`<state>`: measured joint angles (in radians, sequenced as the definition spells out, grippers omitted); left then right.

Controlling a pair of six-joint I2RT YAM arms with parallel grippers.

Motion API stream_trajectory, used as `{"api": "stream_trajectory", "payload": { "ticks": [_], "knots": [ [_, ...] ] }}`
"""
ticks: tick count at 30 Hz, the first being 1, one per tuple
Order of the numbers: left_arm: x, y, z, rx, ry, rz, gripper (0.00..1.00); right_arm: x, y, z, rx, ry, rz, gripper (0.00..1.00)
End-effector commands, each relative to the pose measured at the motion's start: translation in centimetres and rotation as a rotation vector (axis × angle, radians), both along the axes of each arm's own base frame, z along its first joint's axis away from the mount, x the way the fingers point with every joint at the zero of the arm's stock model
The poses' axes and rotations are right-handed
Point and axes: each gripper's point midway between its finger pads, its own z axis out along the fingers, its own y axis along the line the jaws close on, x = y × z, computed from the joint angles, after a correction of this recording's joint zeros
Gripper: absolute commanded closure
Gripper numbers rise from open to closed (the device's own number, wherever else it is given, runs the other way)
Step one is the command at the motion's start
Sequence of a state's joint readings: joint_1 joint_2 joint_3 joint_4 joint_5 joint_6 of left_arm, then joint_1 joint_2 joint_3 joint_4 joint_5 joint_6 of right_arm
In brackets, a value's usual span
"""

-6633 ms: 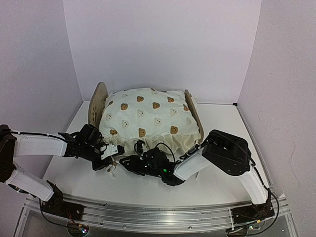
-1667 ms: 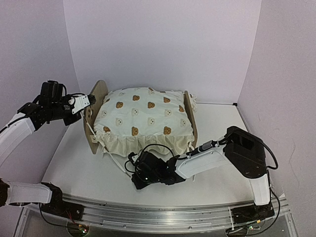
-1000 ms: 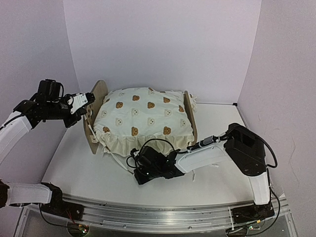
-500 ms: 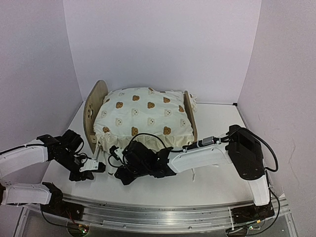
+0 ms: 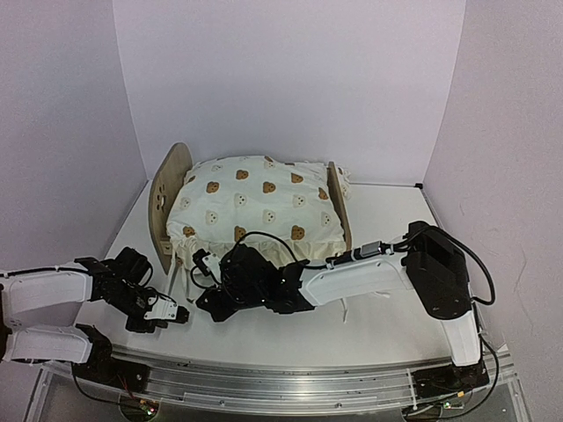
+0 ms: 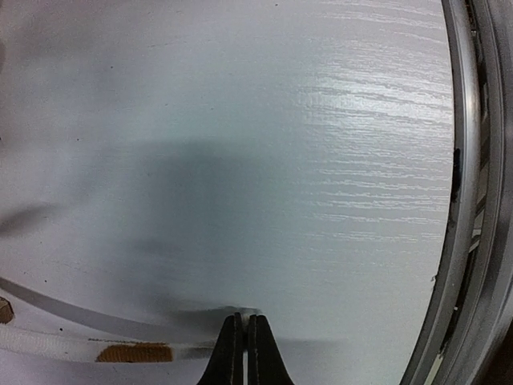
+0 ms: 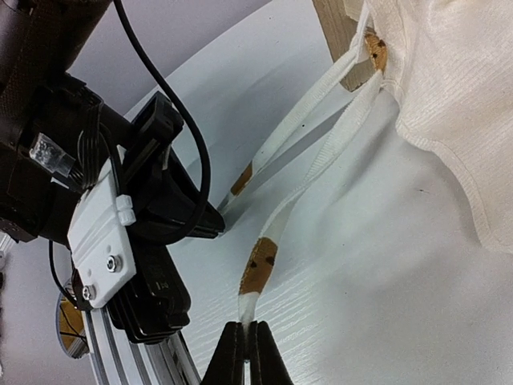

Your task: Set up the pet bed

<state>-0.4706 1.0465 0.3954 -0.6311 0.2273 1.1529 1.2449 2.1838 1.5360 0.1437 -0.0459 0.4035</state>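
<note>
Rounded wooden pet bed, flat ties

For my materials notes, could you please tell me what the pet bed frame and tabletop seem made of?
The pet bed looks like bare light wood: tan, matte boards. The table seems white laminate, perhaps: fine grain lines, soft sheen.

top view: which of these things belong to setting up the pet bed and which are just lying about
Part of the job:
- pet bed, the wooden frame
- bear-print bedding lying on it
- tie straps hanging from the bedding
- left gripper, shut on a strap end
- right gripper, shut on a strap end

Just there:
- table
- metal rail at the near edge
</note>
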Motion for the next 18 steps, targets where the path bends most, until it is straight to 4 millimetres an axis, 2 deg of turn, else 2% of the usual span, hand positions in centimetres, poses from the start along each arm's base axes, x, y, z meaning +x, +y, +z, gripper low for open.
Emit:
{"api": "stream_trajectory", "payload": {
  "ticks": [1,3,4,7,9,11,13,16,17,18],
  "knots": [
    [-0.1,0.1,-0.1,0.004,0.010,0.019,0.94,-0.3,-0.3,2.8,0.065,0.004,0.004,0.86],
    [-0.1,0.2,0.6,0.002,0.008,0.031,0.73,-0.2,-1.4,4.1,0.063,-0.030,0.006,0.61],
    [0.1,0.1,1.3,-0.004,-0.001,0.038,0.60,0.1,-2.0,5.0,0.060,-0.055,0.008,0.54],
    [0.6,-0.5,4.7,-0.051,-0.026,0.071,0.48,2.4,-5.3,9.3,0.044,-0.111,-0.038,0.38],
    [1.0,-1.2,7.7,-0.111,-0.047,0.105,0.43,4.1,-8.5,12.7,0.028,-0.142,-0.093,0.33],
    [1.8,-2.1,11.5,-0.191,-0.086,0.148,0.39,6.9,-12.5,14.8,-0.027,-0.170,-0.214,0.30],
    [2.9,-3.1,15.6,-0.285,-0.116,0.224,0.35,10.2,-17.3,16.9,-0.071,-0.184,-0.376,0.27],
    [6.3,-4.1,21.8,-0.427,-0.174,0.414,0.31,14.6,-24.8,16.4,-0.178,-0.114,-0.612,0.27],
    [8.0,-4.1,24.3,-0.478,-0.223,0.479,0.29,16.0,-26.9,16.1,-0.197,-0.086,-0.672,0.27],
    [10.0,-3.3,26.5,-0.521,-0.276,0.593,0.26,17.5,-28.6,15.7,-0.208,-0.065,-0.723,0.27]
  ]
}}
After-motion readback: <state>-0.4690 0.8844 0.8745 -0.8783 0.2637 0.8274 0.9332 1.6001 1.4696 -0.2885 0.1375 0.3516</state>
